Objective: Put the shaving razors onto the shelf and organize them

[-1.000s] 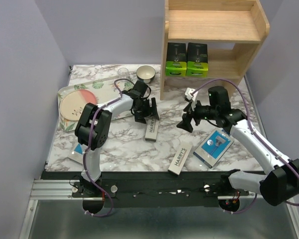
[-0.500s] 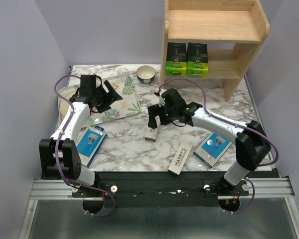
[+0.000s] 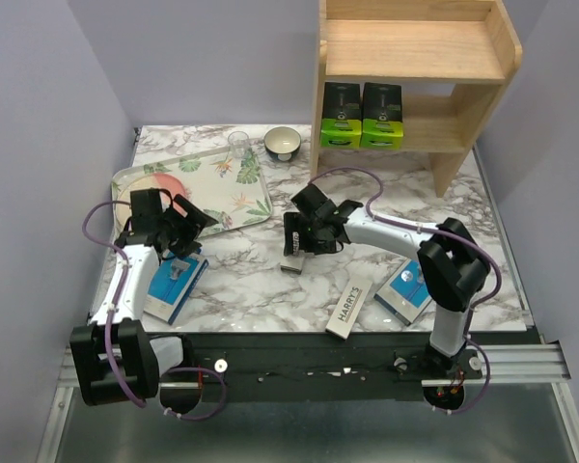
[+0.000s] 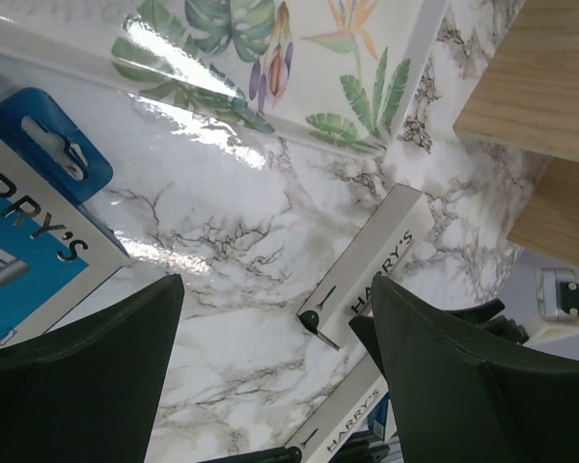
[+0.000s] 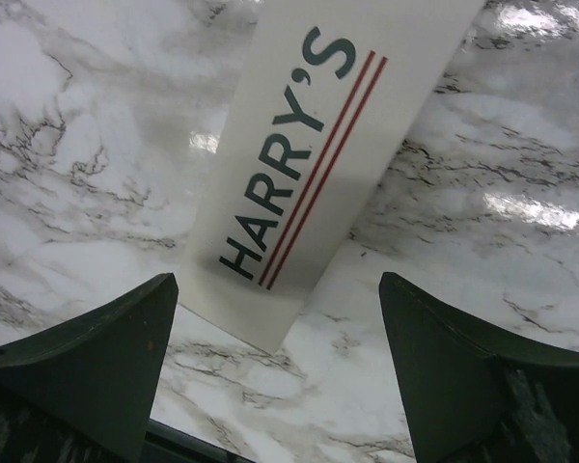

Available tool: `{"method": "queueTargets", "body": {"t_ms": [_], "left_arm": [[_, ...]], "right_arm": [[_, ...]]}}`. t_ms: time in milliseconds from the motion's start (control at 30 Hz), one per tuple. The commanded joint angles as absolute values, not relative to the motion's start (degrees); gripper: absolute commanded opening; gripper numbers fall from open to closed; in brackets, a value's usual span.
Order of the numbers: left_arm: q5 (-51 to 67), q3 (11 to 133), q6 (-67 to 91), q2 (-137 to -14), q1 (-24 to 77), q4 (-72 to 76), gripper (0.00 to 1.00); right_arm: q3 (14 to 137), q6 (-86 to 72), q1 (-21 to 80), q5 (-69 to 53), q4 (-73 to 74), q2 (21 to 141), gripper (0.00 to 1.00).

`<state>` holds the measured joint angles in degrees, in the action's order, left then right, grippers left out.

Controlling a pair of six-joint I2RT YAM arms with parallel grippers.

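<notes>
Two black razor boxes with lime-green ends (image 3: 360, 115) stand on the lower tier of the light-wood shelf (image 3: 482, 87). One white HARRY'S box (image 3: 292, 259) (image 5: 309, 164) lies mid-table. My right gripper (image 3: 294, 239) (image 5: 275, 289) hovers open right over it, and the box's near end lies just ahead of the fingertips. A second white box (image 3: 349, 307) lies nearer the front. A blue-and-white pack (image 3: 173, 283) (image 4: 24, 227) lies at the left, with my left gripper (image 3: 186, 241) (image 4: 275, 299) open and empty just above its far end. Another blue pack (image 3: 410, 285) lies at the right.
A floral tray (image 3: 227, 188) holding a pink plate (image 3: 162, 185) sits at the back left. A small bowl (image 3: 283, 143) and a clear glass (image 3: 239, 143) stand behind the tray near the shelf's left panel. The right arm stretches across the table's middle.
The left arm swung from the table's middle out over the tray, then forward to the left blue pack. The right arm moved left and settled over the white box.
</notes>
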<state>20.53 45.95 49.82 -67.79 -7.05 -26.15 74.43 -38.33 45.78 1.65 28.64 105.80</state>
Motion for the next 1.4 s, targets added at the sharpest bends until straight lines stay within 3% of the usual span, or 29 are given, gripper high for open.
{"method": "queueTargets", "body": {"t_ms": [0, 233, 267, 633, 733, 800, 867, 1067, 1133, 1267, 1367], "left_arm": [[22.15, 41.41, 52.12, -63.38, -7.82, -26.01, 0.87], [21.36, 42.71, 51.94, -63.19, -9.05, -27.77, 0.87], [21.44, 42.98, 51.94, -63.37, -9.14, -27.86, 0.87], [21.18, 44.74, 53.53, -65.39, -9.84, -25.75, 0.87], [21.01, 44.30, 53.70, -65.74, -10.11, -25.58, 0.86], [21.36, 44.12, 53.79, -66.00, -10.02, -25.31, 0.87], [21.44, 44.03, 53.79, -66.18, -10.11, -24.96, 0.87], [21.62, 43.59, 54.23, -66.27, -10.28, -24.17, 0.87], [21.80, 43.33, 54.49, -66.27, -10.37, -24.00, 0.87], [22.23, 42.98, 54.84, -66.18, -10.46, -23.38, 0.87], [22.24, 42.54, 55.11, -66.36, -10.46, -23.03, 0.87]], "right_arm": [[79.62, -41.65, 46.67, 4.39, 28.39, 110.03, 0.93], [79.37, -43.86, 48.34, 3.34, 29.18, 113.90, 0.89], [78.76, -43.42, 48.69, 3.17, 29.09, 114.17, 1.00], [73.40, -28.31, 49.83, 3.51, 22.33, 112.51, 1.00], [70.85, -31.63, 49.48, 6.40, 23.72, 110.40, 0.70], [69.70, -32.34, 49.39, 6.94, 23.47, 108.99, 0.64], [68.39, -33.13, 49.39, 8.43, 23.47, 108.20, 0.68], [66.01, -31.03, 48.34, 10.10, 23.20, 105.47, 0.68], [65.22, -28.58, 47.90, 10.98, 22.42, 104.94, 0.74], [67.14, -28.03, 47.72, 11.08, 21.36, 104.76, 1.00], [70.74, -29.09, 47.72, 6.96, 21.44, 106.25, 1.00]]}}
